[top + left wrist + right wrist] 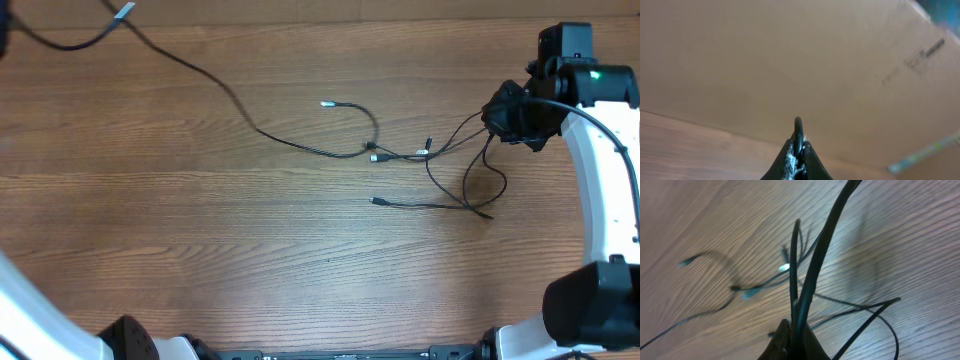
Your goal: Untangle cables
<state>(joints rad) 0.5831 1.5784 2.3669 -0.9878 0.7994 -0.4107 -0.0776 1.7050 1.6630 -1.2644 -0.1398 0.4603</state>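
Observation:
Thin black cables [400,155] lie knotted near the table's middle, with loose plug ends at the upper middle [326,103] and lower middle [378,201]. One long strand [200,72] runs from the knot to the top left corner and out of the overhead view. My right gripper [497,118] is to the right of the knot. In the right wrist view it [796,330] is shut on two or three strands [815,270] that rise from its jaws. My left gripper [798,147] appears only in the left wrist view, shut on a single black cable [798,127].
The wooden table [200,250] fills the overhead view. My white right arm [600,190] curves down the right edge, and part of the left arm [30,320] shows at the bottom left. A brown cardboard wall [815,60] stands close ahead of the left gripper.

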